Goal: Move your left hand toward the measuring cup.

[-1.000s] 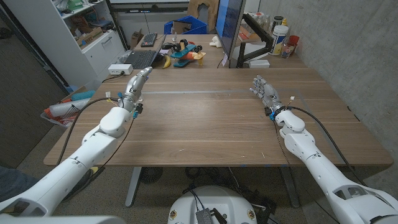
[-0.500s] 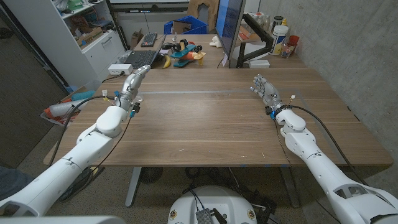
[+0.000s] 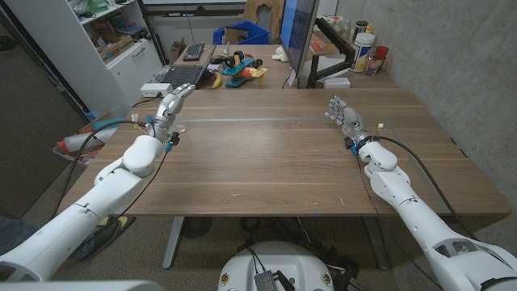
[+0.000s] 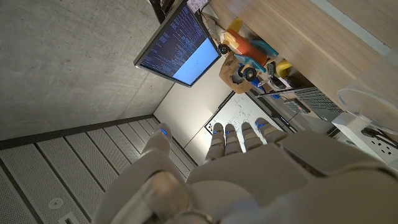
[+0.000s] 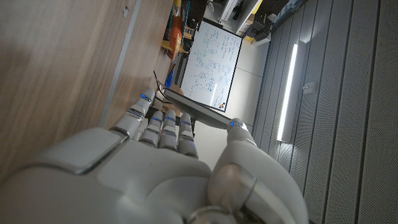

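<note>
Far left: we are seeing the left hand (image 3: 172,106) hovering over the far left part of the tabletop (image 3: 266,153), fingers straight and side by side, thumb apart, holding nothing. It is pointing toward the laptop, right of the white power strip (image 3: 154,89) just beyond the tabletop's far left edge.

In the left wrist view, a clear curved rim (image 4: 367,102) is showing beside that strip, off to the side of the hand (image 4: 239,132). We are judging this to be the measuring cup, though we cannot tell for sure. In the head view we cannot make it out.

Far right: the right hand (image 3: 343,117) is standing upright near the tabletop's right side, fingers loosely spread and holding nothing.

Progress: we are judging the reach to be under way, with the left hand near the presumed cup. It is not touching the cup; it still has to come down a good way.
</note>
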